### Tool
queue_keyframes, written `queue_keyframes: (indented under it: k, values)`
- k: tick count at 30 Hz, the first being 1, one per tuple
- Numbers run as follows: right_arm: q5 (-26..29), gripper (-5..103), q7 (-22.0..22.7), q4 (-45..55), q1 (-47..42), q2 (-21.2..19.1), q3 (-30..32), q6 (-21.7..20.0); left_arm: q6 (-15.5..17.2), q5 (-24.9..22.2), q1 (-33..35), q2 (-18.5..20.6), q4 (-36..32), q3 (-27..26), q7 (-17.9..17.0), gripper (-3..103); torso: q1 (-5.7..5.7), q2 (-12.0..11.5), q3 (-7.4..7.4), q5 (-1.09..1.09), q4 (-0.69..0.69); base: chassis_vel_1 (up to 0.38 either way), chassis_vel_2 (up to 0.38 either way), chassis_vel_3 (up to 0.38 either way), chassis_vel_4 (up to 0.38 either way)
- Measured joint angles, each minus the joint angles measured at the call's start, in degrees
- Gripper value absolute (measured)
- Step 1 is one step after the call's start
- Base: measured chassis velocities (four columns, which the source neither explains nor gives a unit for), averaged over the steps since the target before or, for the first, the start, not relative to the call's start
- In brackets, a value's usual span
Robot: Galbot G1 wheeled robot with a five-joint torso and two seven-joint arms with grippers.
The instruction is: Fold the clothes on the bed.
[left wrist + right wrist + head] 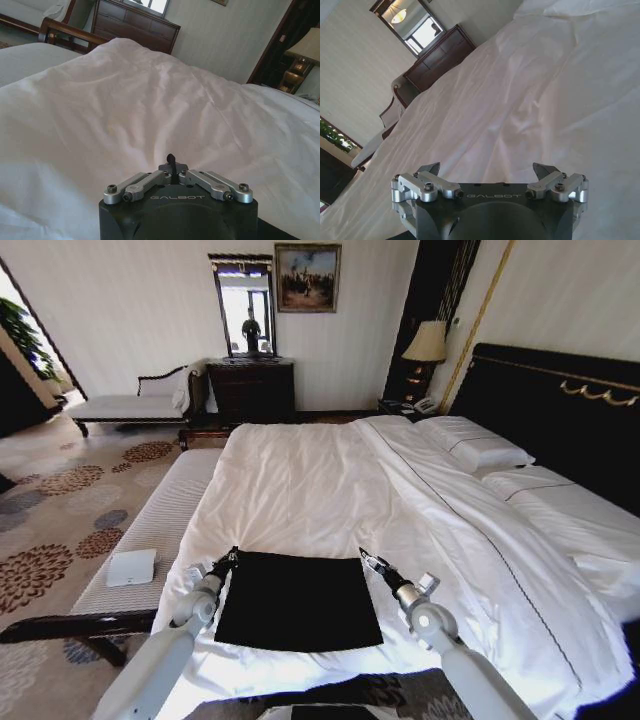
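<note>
Left gripper (233,553) is pinched together at the black T-shirt's (298,600) far corner on the bed (300,490); right gripper (364,556) spread wide. Best keep both corners level.

The bed (300,480) is a wide one under a white duvet (320,500), rumpled ahead of both sets of jaws. A black T-shirt (298,600) lies flat on the duvet as a neat rectangle between the two jaws, its far corners right at them. Two white pillows (475,445) rest beyond the right jaws, against the dark headboard (560,415).
</note>
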Motion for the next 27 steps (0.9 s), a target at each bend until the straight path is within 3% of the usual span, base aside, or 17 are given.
queue_keyframes:
  k: [14, 27]
  values:
    - [-2.11, 103, -1.76, -11.22, 7.38, 5.88, -1.73, -0.89, 0.37, -1.85, -1.33, 1.38, 1.2, 1.24, 0.16, 2, 0.0, 0.0, 0.0, 0.01, 0.02, 0.0, 0.0, 0.0, 0.0]
    - [-4.04, 84, -2.15, -12.46, 6.76, 6.47, -1.96, -1.31, 0.39, -2.12, -1.59, 1.39, 1.55, 1.71, 0.21, 2, 0.0, 0.0, 0.0, 0.0, 0.01, 0.0, 0.0, 0.0, 0.0]
